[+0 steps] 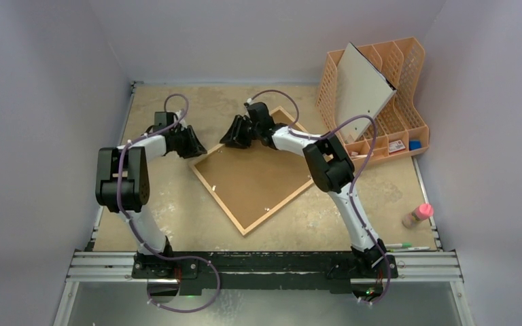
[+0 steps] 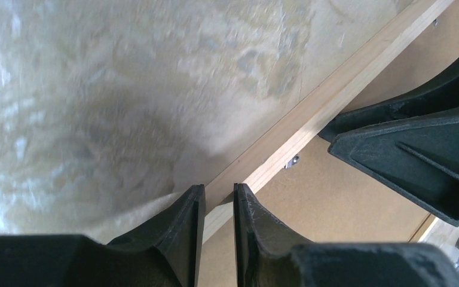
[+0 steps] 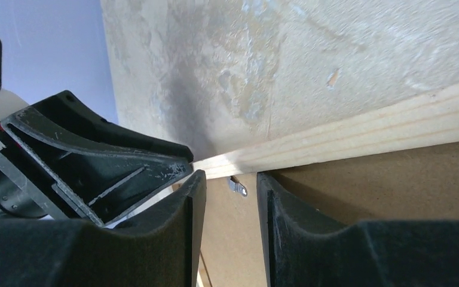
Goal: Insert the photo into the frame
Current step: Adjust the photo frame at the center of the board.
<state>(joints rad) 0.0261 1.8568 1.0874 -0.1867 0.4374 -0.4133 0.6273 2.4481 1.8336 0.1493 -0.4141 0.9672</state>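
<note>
The frame [image 1: 280, 206] lies face down and slanted on the table, its thin light-wood rail around a brown hardboard backing [image 1: 255, 178]. The photo is not in view. My left gripper [image 1: 194, 144] is at the frame's upper-left edge. In the left wrist view its fingers [image 2: 219, 191] stand a narrow gap apart astride the rail [image 2: 334, 98]. My right gripper [image 1: 234, 134] is over the same edge, close to the left one. Its jaws [image 3: 230, 179] are open above the backing [image 3: 394, 185], with a small metal tab [image 3: 237, 187] between them, just under the rail [image 3: 364, 134].
An orange lattice organizer [image 1: 394, 102] stands at the back right with a white-grey board [image 1: 361, 85] leaning in it. A small pink-capped bottle [image 1: 418, 215] and pens [image 1: 408, 246] lie near the right wall. Each wrist view shows the other gripper close by.
</note>
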